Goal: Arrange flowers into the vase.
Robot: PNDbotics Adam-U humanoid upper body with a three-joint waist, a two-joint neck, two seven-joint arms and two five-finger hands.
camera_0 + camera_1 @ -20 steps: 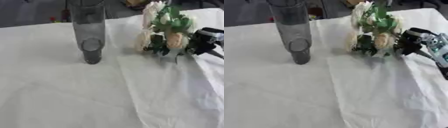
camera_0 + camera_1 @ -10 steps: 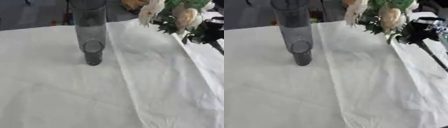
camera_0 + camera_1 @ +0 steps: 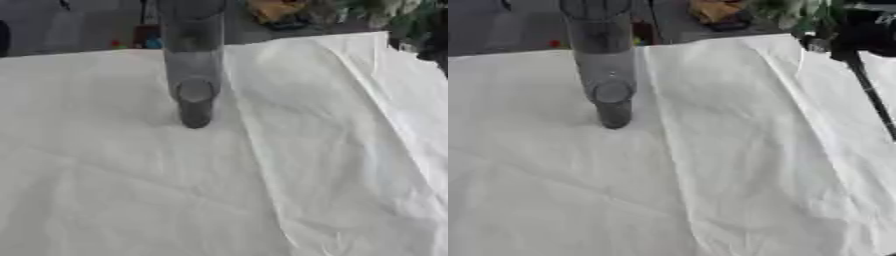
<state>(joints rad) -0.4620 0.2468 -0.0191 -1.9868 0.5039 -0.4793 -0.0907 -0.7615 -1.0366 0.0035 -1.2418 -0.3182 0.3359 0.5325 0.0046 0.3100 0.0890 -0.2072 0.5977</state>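
Observation:
A tall dark glass vase (image 3: pixel 192 65) stands upright on the white cloth, left of centre, with its rim cut off by the top edge. At the top right my right hand (image 3: pixel 871 34) is shut on the flowers' dark stem (image 3: pixel 868 90), which hangs down slanting toward the right edge. Of the bouquet only blurred green leaves and pale blooms (image 3: pixel 805 10) show, at the top edge, well right of the vase and above table height. My left hand shows in neither view.
A white cloth (image 3: pixel 262 190) with long creases covers the table. Behind its far edge lie a yellow-orange object (image 3: pixel 715 10) and small red bits (image 3: pixel 118 43) against a dark floor.
My right hand has lifted the bouquet off the cloth, up and to the right, so most of the blooms have left the picture. The vase has not moved.

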